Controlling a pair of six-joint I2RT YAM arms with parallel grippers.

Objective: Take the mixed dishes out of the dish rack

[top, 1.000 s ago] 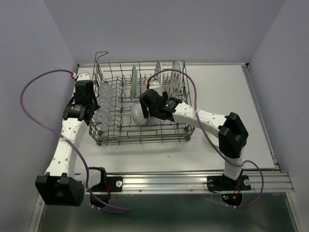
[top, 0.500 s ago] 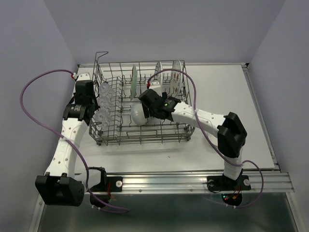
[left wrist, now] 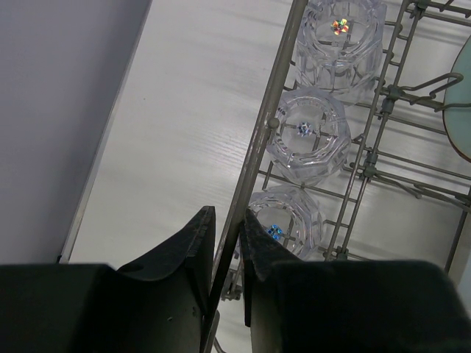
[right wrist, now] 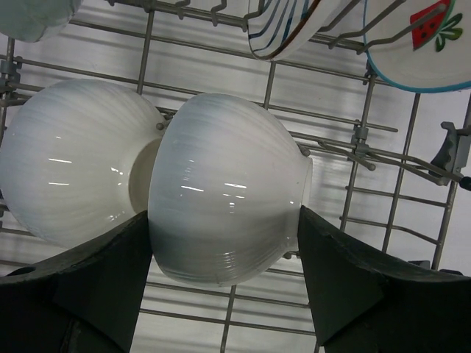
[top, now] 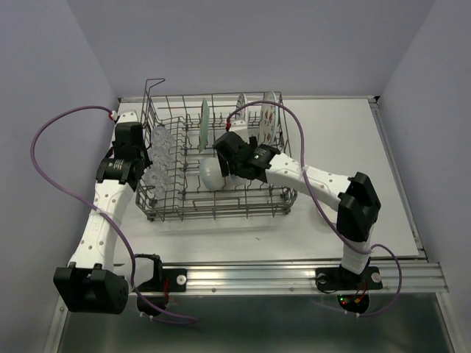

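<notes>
1. The left claw (left wrist: 226, 215) is pinched on the left rim wire of the large grey metal wire dish rack (left wrist: 276, 95), which sits on the white bench (left wrist: 176, 110)
2. Three small clear drinking glasses (left wrist: 305, 136) sit in a row just inside that rim
3. The right claw (right wrist: 223, 217) grips a white round glossy bowl (right wrist: 228, 162) low in the rack, touching a second white bowl (right wrist: 66, 169) beside it

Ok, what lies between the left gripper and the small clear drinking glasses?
The grey metal wire dish rack's side rail, straddled by the fingers; left wrist view.
</notes>
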